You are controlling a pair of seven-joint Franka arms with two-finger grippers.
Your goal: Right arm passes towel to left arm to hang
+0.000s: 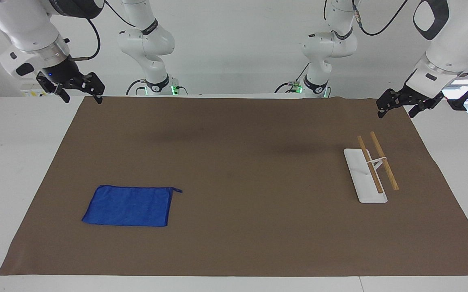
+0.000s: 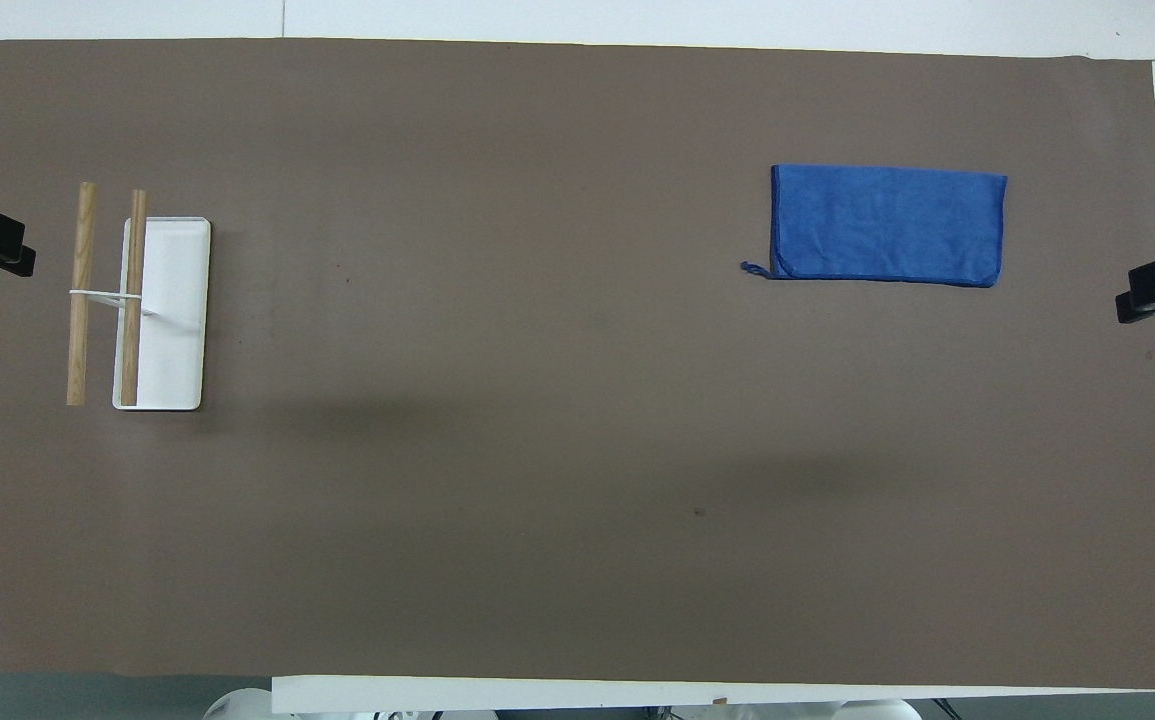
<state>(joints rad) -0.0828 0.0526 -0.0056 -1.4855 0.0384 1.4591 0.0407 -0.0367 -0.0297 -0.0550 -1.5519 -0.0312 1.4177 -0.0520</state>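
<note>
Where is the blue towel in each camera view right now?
Facing view: the towel lies flat low in the picture, at the right arm's end of the brown mat.
Overhead view: the towel lies high in the picture, same end.
Shared landmark: the wooden-bar rack at the left arm's end.

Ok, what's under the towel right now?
The towel lies flat on the brown mat, nothing on top. Whatever is beneath it is covered; no bulge shows.
</note>
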